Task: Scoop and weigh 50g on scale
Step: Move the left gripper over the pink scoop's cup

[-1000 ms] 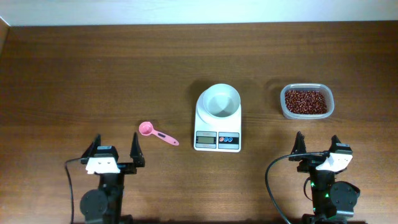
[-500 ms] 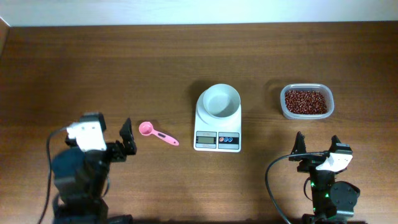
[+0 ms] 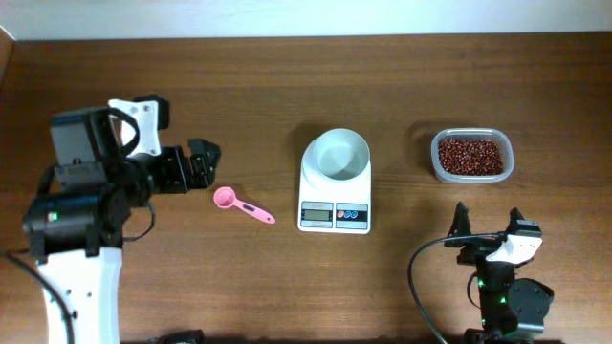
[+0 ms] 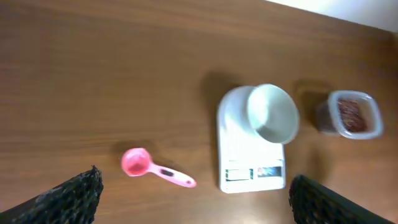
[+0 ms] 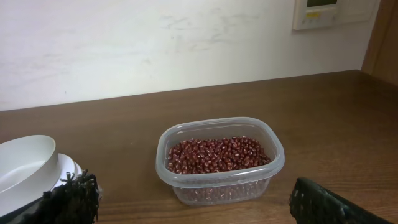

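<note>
First step, fetching the spoon (image 3: pixel 241 204): my left gripper (image 3: pixel 204 156) hangs spread wide near its pink cup, empty; my right gripper (image 3: pixel 488 222) rests spread too. Next I must drop over the handle and pinch it. The beans (image 3: pixel 469 155) lie in the tub (image 3: pixel 435 164), right of the empty scale (image 3: pixel 335 196).

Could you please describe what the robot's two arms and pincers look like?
Both arms are black, each with a white housing and a green light. The left arm has a white lower segment; a black cable loops beside the right arm. The left pincer and right pincer are black too.
</note>
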`<action>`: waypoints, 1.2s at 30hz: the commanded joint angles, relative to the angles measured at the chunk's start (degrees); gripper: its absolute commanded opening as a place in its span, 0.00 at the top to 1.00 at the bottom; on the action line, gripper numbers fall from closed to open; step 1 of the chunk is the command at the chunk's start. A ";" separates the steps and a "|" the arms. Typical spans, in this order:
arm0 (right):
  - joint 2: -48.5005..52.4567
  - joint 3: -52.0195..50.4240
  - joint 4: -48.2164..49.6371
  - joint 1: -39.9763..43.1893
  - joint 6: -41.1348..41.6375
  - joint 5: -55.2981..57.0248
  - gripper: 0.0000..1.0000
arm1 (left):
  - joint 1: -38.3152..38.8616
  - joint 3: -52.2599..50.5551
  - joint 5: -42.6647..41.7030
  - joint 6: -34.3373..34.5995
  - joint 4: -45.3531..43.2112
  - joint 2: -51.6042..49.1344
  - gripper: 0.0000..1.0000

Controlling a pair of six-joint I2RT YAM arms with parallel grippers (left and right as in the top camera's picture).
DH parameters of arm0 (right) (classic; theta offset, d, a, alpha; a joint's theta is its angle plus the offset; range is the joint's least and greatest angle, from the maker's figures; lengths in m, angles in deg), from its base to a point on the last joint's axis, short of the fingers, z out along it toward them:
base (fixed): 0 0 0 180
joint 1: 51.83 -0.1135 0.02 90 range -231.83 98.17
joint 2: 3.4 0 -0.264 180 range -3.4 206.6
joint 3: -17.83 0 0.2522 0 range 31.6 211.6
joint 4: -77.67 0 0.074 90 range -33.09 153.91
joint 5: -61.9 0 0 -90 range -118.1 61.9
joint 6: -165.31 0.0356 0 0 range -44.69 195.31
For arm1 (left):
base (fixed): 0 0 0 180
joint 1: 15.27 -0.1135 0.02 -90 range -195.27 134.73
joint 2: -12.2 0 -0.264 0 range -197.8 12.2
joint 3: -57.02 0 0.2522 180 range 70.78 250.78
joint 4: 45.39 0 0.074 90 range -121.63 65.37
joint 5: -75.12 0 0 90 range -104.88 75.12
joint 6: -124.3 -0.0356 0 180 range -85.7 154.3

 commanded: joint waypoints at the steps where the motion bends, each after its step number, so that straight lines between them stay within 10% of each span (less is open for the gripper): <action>1: -0.22 -0.42 -0.07 -0.04 -0.02 0.28 0.01 | -0.24 1.09 -6.71 -0.20 -0.66 -2.56 0.01; 9: -0.22 -0.42 -0.07 -0.04 -0.02 0.28 0.01 | -0.24 1.09 -5.40 1.33 1.40 -8.96 0.01; 18: -0.22 -0.42 -0.07 -0.04 -0.02 0.28 0.01 | -0.22 1.03 9.55 32.20 11.87 -15.28 0.07; 30: -0.22 -0.42 -0.07 -0.04 -0.02 0.28 0.01 | -0.22 -9.92 14.82 55.04 11.80 -19.61 0.14; 36: -0.22 -0.42 -0.07 -0.04 -0.02 0.28 0.01 | -0.22 -15.56 15.04 55.01 3.26 -19.61 0.41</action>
